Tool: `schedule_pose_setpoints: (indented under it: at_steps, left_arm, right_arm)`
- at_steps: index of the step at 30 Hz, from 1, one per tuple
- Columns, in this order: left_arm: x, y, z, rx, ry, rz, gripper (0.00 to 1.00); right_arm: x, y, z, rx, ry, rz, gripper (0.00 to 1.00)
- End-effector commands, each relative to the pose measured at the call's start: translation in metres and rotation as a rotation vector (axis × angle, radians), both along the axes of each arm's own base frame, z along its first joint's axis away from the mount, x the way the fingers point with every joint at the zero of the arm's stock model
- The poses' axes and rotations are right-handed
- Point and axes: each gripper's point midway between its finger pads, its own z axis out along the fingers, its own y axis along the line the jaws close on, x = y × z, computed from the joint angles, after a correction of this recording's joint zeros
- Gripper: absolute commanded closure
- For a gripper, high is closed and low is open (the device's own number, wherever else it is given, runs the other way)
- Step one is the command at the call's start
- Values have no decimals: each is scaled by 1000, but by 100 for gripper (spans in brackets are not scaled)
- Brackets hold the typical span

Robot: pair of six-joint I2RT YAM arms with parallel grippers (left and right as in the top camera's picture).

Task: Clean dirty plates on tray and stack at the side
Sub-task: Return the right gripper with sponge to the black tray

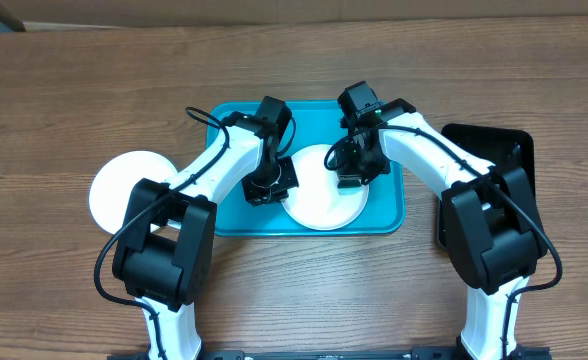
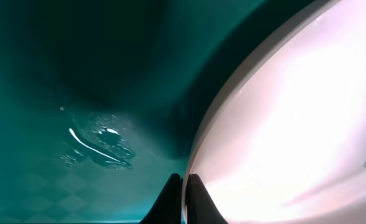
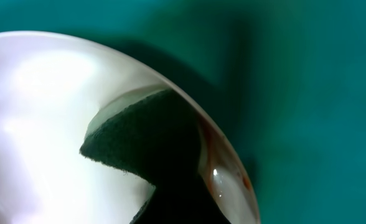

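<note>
A white plate (image 1: 324,200) lies on the turquoise tray (image 1: 229,125). My left gripper (image 1: 271,186) is shut on the plate's left rim; in the left wrist view its fingers (image 2: 184,194) pinch the rim of the plate (image 2: 295,124). My right gripper (image 1: 359,165) is over the plate's right part, shut on a dark green scouring sponge (image 3: 142,140) pressed on the plate (image 3: 40,124). Orange-red smears (image 3: 223,165) show along the rim there. Another white plate (image 1: 124,190) lies on the table left of the tray. The pale yellow-green plate is not in view.
A glossy black tray (image 1: 494,150) stands at the right, partly under my right arm. Water drops (image 2: 99,143) lie on the tray floor near the plate's left edge. The wooden table (image 1: 64,90) extends around both trays.
</note>
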Motion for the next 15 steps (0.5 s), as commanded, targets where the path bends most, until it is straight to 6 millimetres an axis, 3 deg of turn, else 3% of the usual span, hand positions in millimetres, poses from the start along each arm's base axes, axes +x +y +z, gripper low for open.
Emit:
schedule_pose_setpoints:
  at_steps: [1, 6, 15]
  left_arm:
    - [-7, 13, -9, 57, 31, -10, 96]
    - [-7, 15, -9, 62, 32, -9, 96]
    - [-7, 15, -9, 62, 33, -5, 96]
  right_arm:
    - [13, -54, -7, -175, -26, -105, 96]
    - [16, -88, 9, -300, -46, -185, 96]
    - [25, -111, 60, -265, -142, -279, 96]
